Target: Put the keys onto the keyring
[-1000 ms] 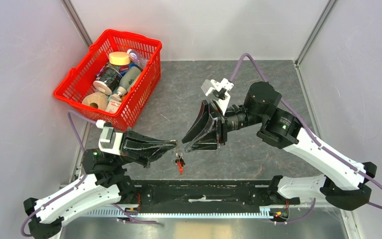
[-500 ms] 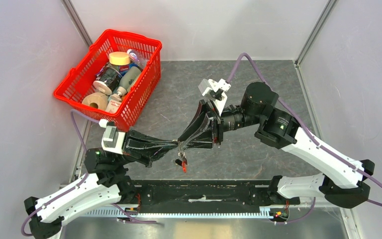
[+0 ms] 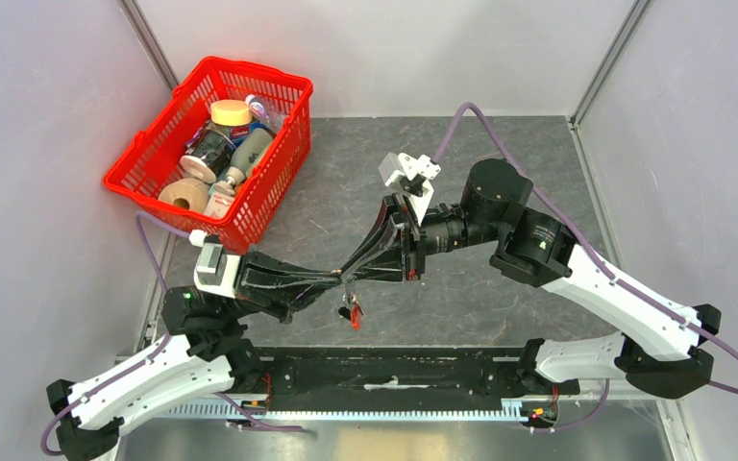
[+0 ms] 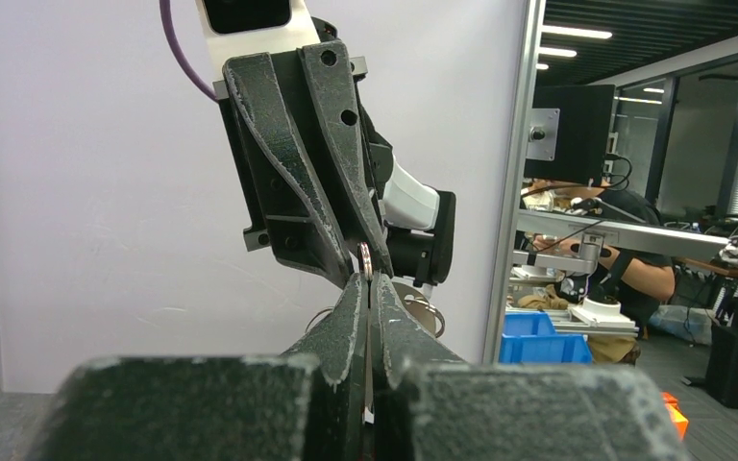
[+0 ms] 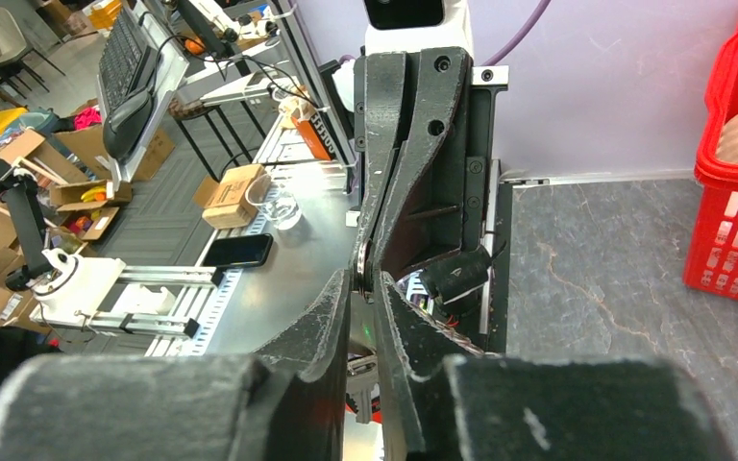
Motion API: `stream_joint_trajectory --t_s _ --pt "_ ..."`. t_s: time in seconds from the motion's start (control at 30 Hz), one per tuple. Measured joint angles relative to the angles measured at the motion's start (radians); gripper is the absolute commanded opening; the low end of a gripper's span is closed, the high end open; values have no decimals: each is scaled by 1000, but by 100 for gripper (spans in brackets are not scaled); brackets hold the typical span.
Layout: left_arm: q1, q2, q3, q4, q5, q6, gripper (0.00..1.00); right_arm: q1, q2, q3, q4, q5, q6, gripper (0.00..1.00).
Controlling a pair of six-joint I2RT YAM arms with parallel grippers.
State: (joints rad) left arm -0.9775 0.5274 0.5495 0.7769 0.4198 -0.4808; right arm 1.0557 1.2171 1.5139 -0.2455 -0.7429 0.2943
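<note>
My left gripper (image 3: 338,279) and right gripper (image 3: 350,273) meet tip to tip above the near middle of the grey table. The left is shut and the right is closing on the same thin silver ring of the keyring (image 4: 366,258), which shows edge-on between the tips. In the left wrist view my left gripper (image 4: 368,280) pinches it from below, and more silver rings (image 4: 430,309) hang behind. In the right wrist view my right gripper (image 5: 365,279) is closing around the ring (image 5: 362,265). A small key (image 5: 362,401) dangles under it. The red tag (image 3: 353,319) hangs below the tips.
A red basket (image 3: 255,72) full of jars and tape rolls stands at the back left; its corner also shows in the right wrist view (image 5: 730,192). The black base rail (image 3: 394,370) runs along the near edge under the hanging tag.
One second ago my right gripper was open and just right of the left tip. It has since moved left and nearly closed around the ring held by the left gripper.
</note>
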Motion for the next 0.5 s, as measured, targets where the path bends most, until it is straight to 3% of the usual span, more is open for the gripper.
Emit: stream_joint_trajectory --t_s 0.23,0.43,0.5 --pt "0 0 0 6 0 -2 2 5 0 6 -4 13 -17 0" --pt "0 0 0 11 1 -11 2 11 0 10 -7 19 -29 0" --pt "0 0 0 10 1 -15 11 14 0 14 -16 23 -34 0"
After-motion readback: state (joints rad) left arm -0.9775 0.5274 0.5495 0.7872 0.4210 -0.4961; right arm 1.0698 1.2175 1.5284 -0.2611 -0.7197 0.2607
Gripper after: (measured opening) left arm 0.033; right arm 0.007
